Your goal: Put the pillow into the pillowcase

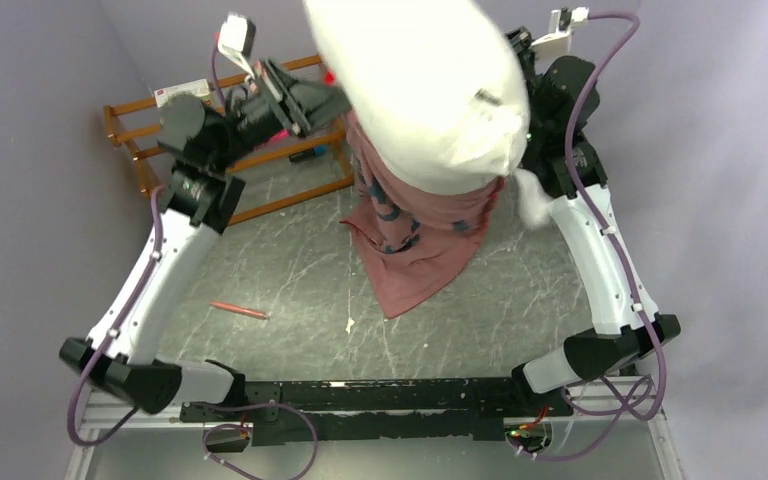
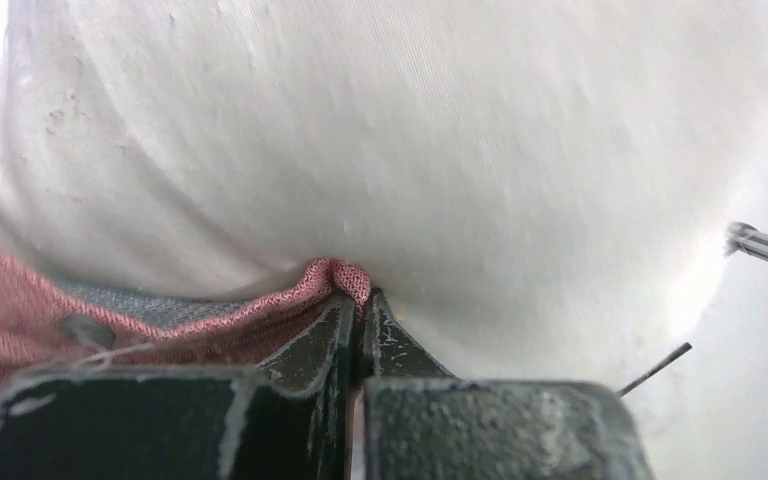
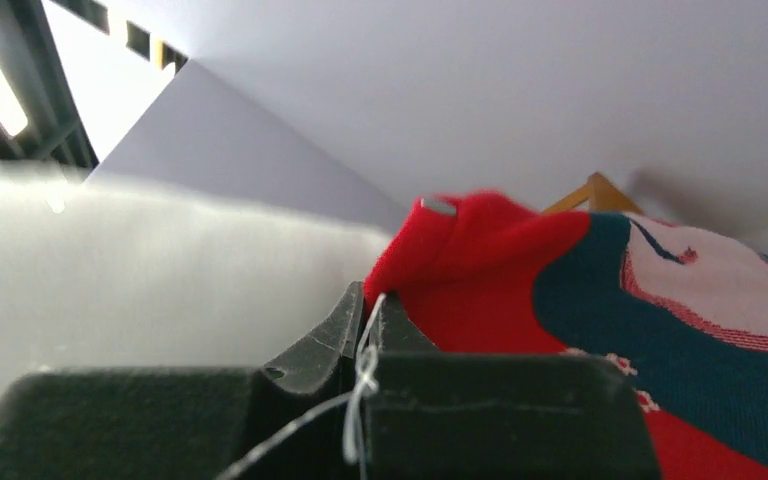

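The pillow (image 1: 420, 90): nearest the overhead lens, raised high at twelve o'clock of the table (image 1: 290, 270). It is plump and white, and fills the space between my two arms. The pillowcase (image 1: 420, 235): hangs beneath it toward the centre, pale pink side outward with teal print. Its lower end trails on the marbled top at six o'clock of the pillow.

My left claw (image 2: 360, 310): jaws pressed together on a small fold of the case's pink hem, with the pillow's white flank bulging at twelve o'clock. My right claw (image 3: 370, 320): jaws likewise closed, pinching the red edge of the case, a loose white thread at the tips. The pillow is at nine o'clock and the printed face at three.

Contents: only the pillow's lower end appears seated in the mouth of the case; the greater part swells out above the rim. Cloth hides how deep it sits.

Handling, as I judge it: the pillow is light, soft and springy, more likely to bulge than slide. The case is thin and limp, and could slip from a shallow pinch. The best hold is the hem, at opposite sides of the mouth.

Wooden rack (image 1: 260, 205), ten o'clock, holding items too small to name. Thin red stick (image 1: 240, 310), eight o'clock.
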Controlling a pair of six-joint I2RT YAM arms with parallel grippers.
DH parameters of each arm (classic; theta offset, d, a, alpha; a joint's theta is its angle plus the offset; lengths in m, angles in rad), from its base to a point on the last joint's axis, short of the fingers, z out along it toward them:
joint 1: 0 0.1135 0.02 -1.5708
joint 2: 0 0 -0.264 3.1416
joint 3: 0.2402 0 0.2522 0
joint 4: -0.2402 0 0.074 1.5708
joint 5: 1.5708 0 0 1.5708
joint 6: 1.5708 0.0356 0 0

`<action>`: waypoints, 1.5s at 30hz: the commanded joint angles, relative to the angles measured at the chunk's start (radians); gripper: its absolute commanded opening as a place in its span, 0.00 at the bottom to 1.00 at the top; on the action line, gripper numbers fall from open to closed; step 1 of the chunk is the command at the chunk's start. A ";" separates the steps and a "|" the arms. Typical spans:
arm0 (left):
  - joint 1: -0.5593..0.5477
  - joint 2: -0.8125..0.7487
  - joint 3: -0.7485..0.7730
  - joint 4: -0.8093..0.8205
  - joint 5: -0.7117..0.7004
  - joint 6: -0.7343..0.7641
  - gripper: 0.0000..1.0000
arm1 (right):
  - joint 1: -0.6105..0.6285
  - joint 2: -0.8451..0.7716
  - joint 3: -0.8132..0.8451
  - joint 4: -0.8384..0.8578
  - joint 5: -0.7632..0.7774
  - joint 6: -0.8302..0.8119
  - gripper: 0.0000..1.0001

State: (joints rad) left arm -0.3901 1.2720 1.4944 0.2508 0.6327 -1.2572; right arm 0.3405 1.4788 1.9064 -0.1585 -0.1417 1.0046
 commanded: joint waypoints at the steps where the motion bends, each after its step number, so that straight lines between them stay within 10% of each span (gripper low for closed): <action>1: 0.001 0.219 0.443 0.066 -0.070 0.036 0.05 | 0.125 -0.074 -0.153 0.145 -0.102 -0.056 0.00; 6: 0.000 0.511 0.792 0.085 0.012 -0.079 0.05 | 0.142 -0.142 -0.196 0.200 -0.089 -0.073 0.00; 17: -0.034 0.032 0.107 0.082 -0.046 0.051 0.05 | -0.159 0.050 0.244 0.098 -0.046 0.107 0.00; 28: 0.105 0.387 0.685 -0.099 -0.005 0.065 0.05 | -0.159 -0.283 -0.264 0.276 -0.190 0.123 0.00; 35: 0.106 0.173 0.333 -0.006 0.088 0.054 0.05 | -0.209 -0.112 0.053 0.136 -0.069 0.086 0.00; 40: 0.106 -0.034 0.171 -0.054 0.034 0.086 0.05 | -0.335 0.206 0.427 0.145 -0.270 0.311 0.00; 45: 0.106 0.078 0.375 -0.042 0.011 0.065 0.05 | -0.326 0.092 0.149 0.215 -0.376 0.251 0.00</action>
State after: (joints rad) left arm -0.2974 1.3064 1.6752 0.0658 0.6693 -1.1816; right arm 0.0017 1.7164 2.2238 -0.1074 -0.4099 1.2366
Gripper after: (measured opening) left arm 0.057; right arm 0.022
